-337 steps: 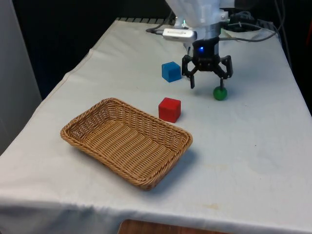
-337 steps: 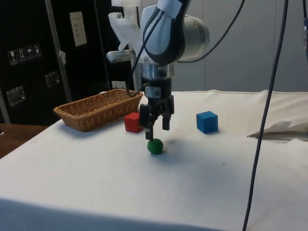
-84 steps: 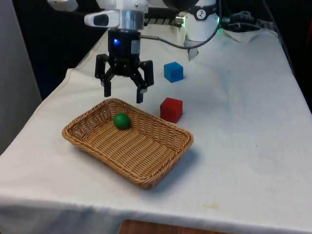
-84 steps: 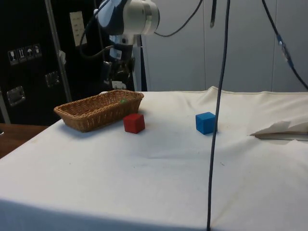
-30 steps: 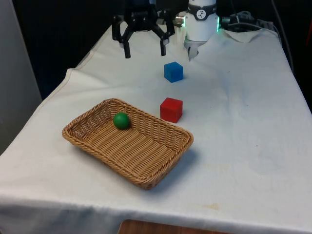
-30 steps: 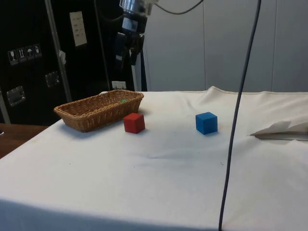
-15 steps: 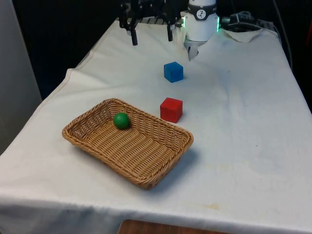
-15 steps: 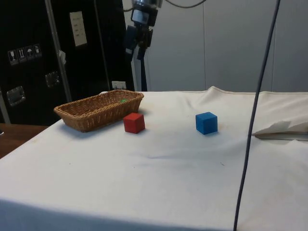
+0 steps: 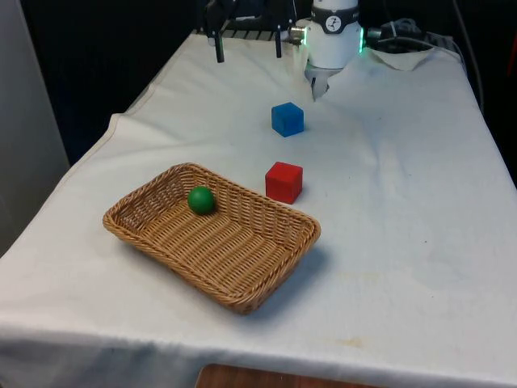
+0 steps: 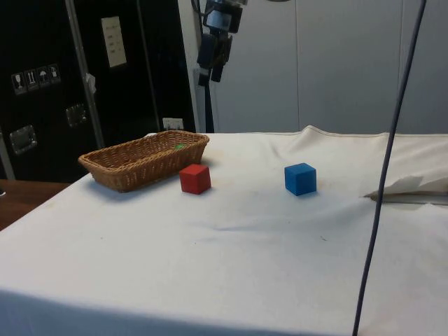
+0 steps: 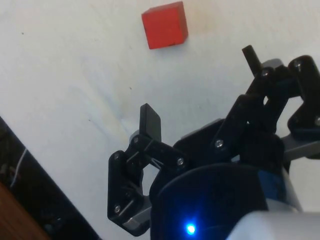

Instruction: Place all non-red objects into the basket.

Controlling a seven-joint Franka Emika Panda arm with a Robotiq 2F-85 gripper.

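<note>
Nearest in the front view is the wicker basket [image 9: 212,236], set at a slant on the white-clothed counter [image 9: 388,242], with the green ball [image 9: 201,200] lying inside it close to its far rim; in the side view the basket [image 10: 143,159] sits toward the dark cabinets and a bit of green [image 10: 180,147] peeks over its wall. Just beyond the basket's far right corner in the front view stands the red cube [image 9: 283,182], near the rim but apart from it; the side view shows the red cube [image 10: 194,178] beside the basket with a gap of cloth between them, and the wrist view shows it [image 11: 164,24] alone on the white cloth. Farther back lies the blue cube [image 9: 287,119], well apart from the basket and a little beyond the red one, resting on the cloth; in the side view it [image 10: 300,178] stands off to the red cube's right. The jaws [image 9: 247,47] hang high above the counter's middle, spread wide and holding nothing; the wrist view [image 11: 200,95] shows the two black fingers [image 11: 150,122] standing well apart with bare cloth between them, and the side view [image 10: 212,66] places them high above the basket's far side.
</note>
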